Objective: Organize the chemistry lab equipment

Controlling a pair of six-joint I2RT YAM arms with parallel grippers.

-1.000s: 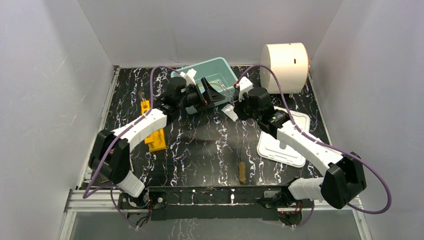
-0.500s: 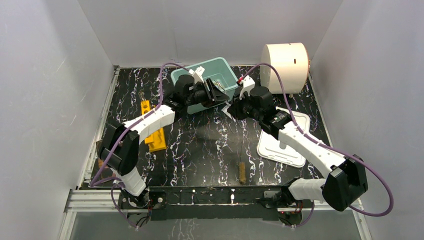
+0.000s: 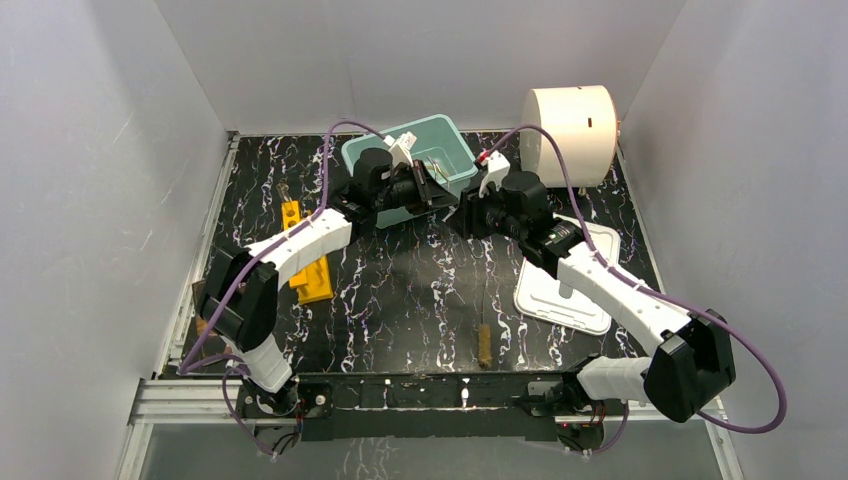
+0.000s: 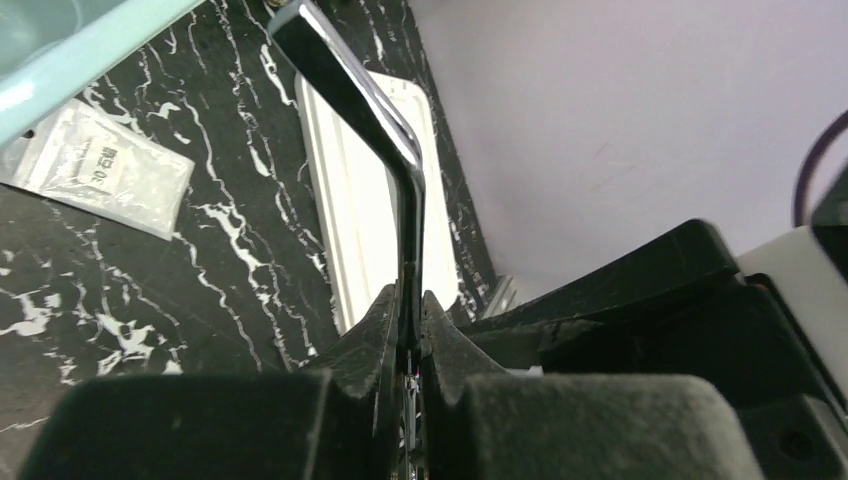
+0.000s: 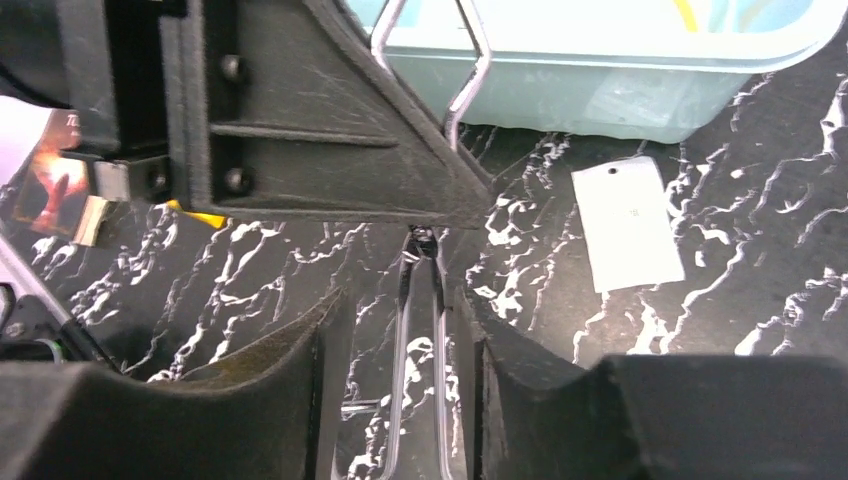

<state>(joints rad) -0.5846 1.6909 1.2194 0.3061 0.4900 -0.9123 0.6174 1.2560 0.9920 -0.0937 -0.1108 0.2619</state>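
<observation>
The metal tongs (image 4: 398, 150) are held in the air between the two grippers, just in front of the teal bin (image 3: 430, 122). My left gripper (image 4: 407, 300) is shut on both arms of the tongs. In the right wrist view both tong arms (image 5: 420, 330) run between the fingers of my right gripper (image 5: 403, 300), which is open, with a gap beside its left finger. From above, my left gripper (image 3: 438, 190) and right gripper (image 3: 463, 210) nearly meet. A brown bristle brush (image 3: 484, 340) lies on the table near the front edge.
The big white cylinder (image 3: 570, 135) stands at the back right. A white lid (image 3: 575, 290) lies flat at the right. A yellow object (image 3: 310, 275) sits at the left. A small clear pouch (image 5: 628, 225) lies in front of the bin (image 5: 600, 90).
My left arm reached right to the tongs and its jaws closed on them. My right gripper's jaws have widened around the tongs.
</observation>
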